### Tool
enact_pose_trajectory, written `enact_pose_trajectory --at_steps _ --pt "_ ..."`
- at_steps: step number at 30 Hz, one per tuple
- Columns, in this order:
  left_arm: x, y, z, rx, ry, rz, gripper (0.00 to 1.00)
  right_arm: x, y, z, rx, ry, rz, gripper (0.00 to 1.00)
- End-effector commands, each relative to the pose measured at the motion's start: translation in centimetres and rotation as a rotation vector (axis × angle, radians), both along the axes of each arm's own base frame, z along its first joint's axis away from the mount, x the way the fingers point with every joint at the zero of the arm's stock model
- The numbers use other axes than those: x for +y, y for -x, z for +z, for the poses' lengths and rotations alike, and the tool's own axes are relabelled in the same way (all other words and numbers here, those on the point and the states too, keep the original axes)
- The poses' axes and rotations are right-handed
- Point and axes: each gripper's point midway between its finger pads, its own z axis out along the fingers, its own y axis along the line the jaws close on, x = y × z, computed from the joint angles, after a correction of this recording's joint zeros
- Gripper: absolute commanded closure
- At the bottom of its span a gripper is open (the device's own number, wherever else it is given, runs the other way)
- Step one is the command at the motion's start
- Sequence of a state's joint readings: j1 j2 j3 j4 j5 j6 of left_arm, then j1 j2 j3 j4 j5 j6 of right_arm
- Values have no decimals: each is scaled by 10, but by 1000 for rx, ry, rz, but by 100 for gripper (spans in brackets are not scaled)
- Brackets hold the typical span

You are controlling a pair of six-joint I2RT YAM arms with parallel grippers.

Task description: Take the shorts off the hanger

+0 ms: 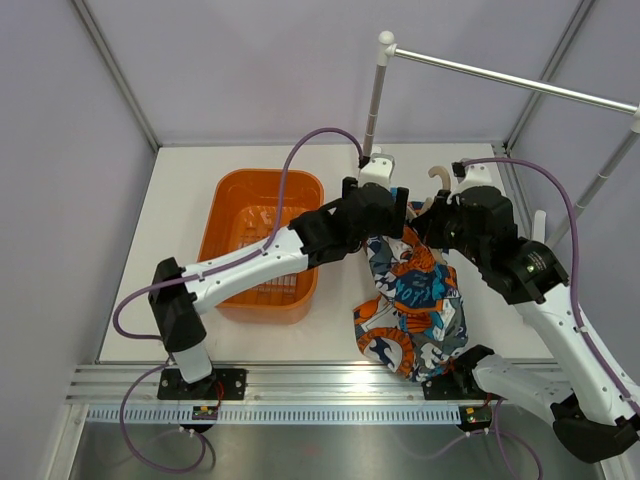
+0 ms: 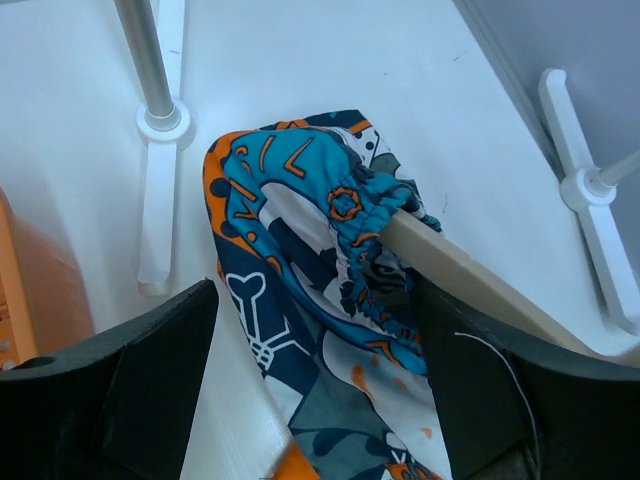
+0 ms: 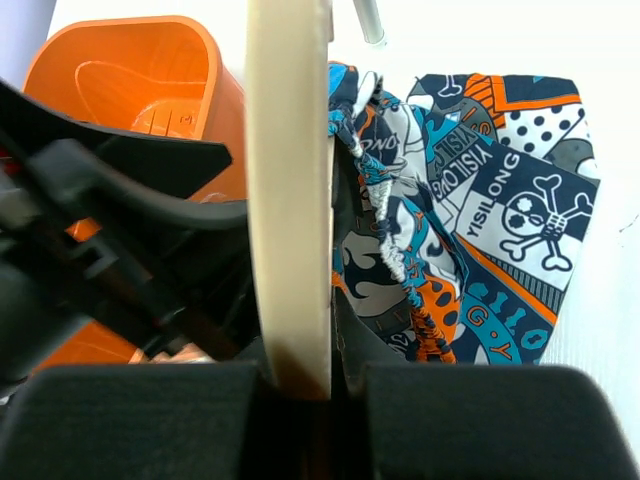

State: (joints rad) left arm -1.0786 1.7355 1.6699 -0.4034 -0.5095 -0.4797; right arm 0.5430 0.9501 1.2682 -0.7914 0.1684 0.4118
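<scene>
The shorts, printed in blue, teal, orange and white, hang from the beige hanger and bunch on the table at centre. The hanger's hook points toward the back. My right gripper is shut on the hanger's beige bar, with the shorts draped to its left and front. My left gripper is open, and its fingers straddle the shorts' waistband where it wraps the hanger arm. The fabric lies between the jaws without being clamped.
An orange basket sits left of the shorts, under my left arm; it also shows in the right wrist view. A grey rail on posts with white feet stands behind. Walls enclose the table.
</scene>
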Motion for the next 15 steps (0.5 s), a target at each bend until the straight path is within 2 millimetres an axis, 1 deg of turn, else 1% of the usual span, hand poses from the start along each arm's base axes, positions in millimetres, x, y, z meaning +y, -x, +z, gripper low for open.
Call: enact_pose_trajectory --at_steps 1,5,7,8,10,11,12,13,14,15 --pt "-6 -12 16 -22 76 41 20 4 0 36 -93 -55 12 100" --pt "-6 -18 11 -7 74 40 32 4 1 39 -97 -57 14 100" --pt "-8 -19 10 -7 78 38 34 3 2 41 -100 -57 15 100" --pt "-7 -21 10 -9 78 41 41 3 2 41 -97 -57 14 100" --pt "-7 -24 13 -16 86 41 50 4 3 40 -92 -52 22 100" --pt "-6 -27 15 -21 84 38 60 4 4 40 -89 -55 27 100" --pt "-5 -29 18 -23 85 38 85 5 5 40 -88 -55 33 100" --pt "-4 -32 19 -26 82 40 98 5 7 39 -84 -57 37 100" --pt "-1 -42 25 -39 78 51 100 7 9 40 -82 -62 51 100" --pt "1 -46 26 -44 71 55 100 7 11 41 -82 -65 55 100"
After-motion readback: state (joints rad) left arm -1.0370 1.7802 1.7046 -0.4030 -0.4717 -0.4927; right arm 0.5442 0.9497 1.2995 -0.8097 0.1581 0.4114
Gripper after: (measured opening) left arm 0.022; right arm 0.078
